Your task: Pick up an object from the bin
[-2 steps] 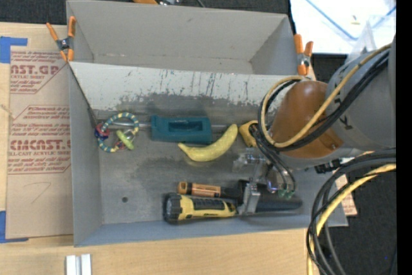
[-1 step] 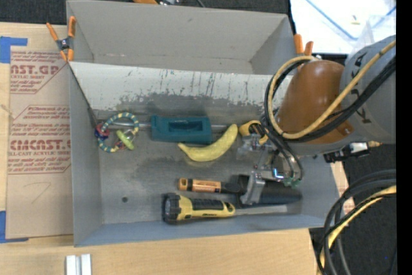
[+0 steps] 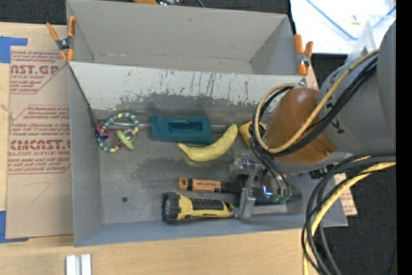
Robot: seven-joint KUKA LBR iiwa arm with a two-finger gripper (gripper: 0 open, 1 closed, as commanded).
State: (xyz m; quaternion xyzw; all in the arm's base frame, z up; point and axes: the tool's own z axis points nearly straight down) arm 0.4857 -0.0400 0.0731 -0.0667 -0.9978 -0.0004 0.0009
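Observation:
My gripper (image 3: 248, 203) is low in the bin's front right corner, under the orange wrist cover. It sits at the right end of a yellow and black hand tool (image 3: 196, 207) that lies along the front wall. Whether it touches the tool is unclear. Just behind the tool lies a small orange and black marker-like stick (image 3: 201, 185). A yellow banana (image 3: 209, 146) lies curved in the middle of the bin, to the left of the wrist.
A teal block (image 3: 181, 129) lies behind the banana near the back wall. A ring toy of coloured beads (image 3: 117, 132) sits at the left. Another yellow thing (image 3: 246, 132) pokes out from behind the arm's cables. The arm covers the bin's right side.

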